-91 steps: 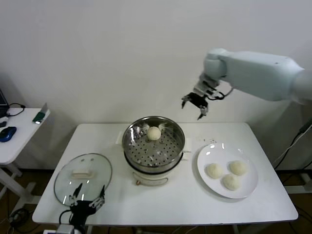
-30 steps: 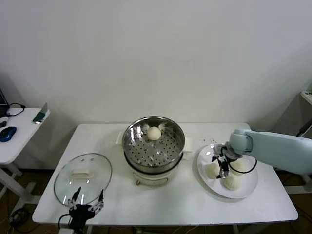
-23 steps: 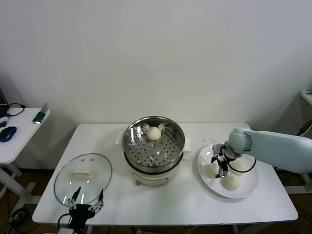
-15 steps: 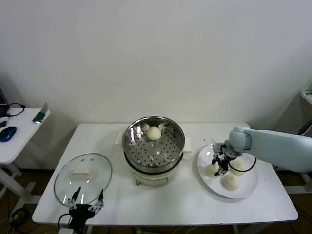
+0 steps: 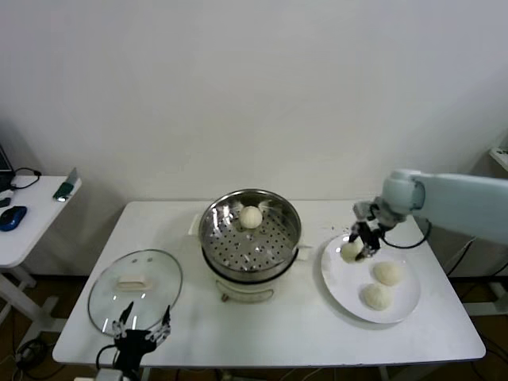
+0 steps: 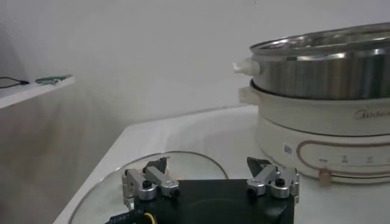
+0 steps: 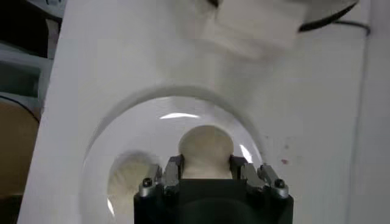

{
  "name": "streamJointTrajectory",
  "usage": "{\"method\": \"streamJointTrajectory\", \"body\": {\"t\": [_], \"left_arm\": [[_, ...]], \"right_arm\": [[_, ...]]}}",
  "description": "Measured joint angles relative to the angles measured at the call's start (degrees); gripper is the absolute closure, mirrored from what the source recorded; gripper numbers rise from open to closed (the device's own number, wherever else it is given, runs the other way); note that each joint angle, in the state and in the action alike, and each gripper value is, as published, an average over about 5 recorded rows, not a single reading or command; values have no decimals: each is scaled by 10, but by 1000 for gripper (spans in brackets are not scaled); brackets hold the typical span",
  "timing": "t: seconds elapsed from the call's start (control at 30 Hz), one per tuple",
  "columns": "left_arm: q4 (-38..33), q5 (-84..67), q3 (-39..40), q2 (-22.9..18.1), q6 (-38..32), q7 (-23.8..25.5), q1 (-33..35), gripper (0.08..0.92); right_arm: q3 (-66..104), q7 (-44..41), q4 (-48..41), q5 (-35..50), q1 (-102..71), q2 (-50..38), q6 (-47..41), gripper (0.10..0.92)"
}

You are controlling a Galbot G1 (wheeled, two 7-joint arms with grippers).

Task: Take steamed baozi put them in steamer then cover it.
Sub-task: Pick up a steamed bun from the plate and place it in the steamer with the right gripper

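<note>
Right gripper [image 5: 356,248] clamps a baozi [image 5: 349,251] above the plate [image 5: 337,278].
Its wrist view shows fingers pinching the bun; left gripper [image 6: 210,182] gapes by the cover [image 5: 135,287].

Even, bright light, soft shadows; glare on the steamer [image 5: 250,230] rim.

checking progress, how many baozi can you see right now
4: one baozi in the steamer, one held by the right gripper above the plate, two on the plate. None appear hidden.
</note>
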Motion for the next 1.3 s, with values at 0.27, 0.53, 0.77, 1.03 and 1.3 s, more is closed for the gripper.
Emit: {"method": "streamJointTrajectory", "body": {"t": [0.27, 0.53, 0.77, 1.03, 1.3], "left_arm": [[-1, 0, 2, 2, 3, 1, -7, 177], [-5, -2, 2, 2, 5, 1, -10, 177], [-5, -2, 4, 0, 7, 2, -11, 177], [-6, -3, 1, 1, 7, 1, -8, 177], [-5, -4, -3, 3, 3, 0, -5, 177]], "right_arm": [[-15, -10, 35, 84, 116, 57, -9, 492], [29, 19, 57, 157, 136, 132, -47, 491], [60, 60, 49, 193, 98, 204, -82, 491], [81, 107, 15, 199, 28, 278, -113, 491], [86, 137, -34, 182, -38, 333, -130, 489]]}}
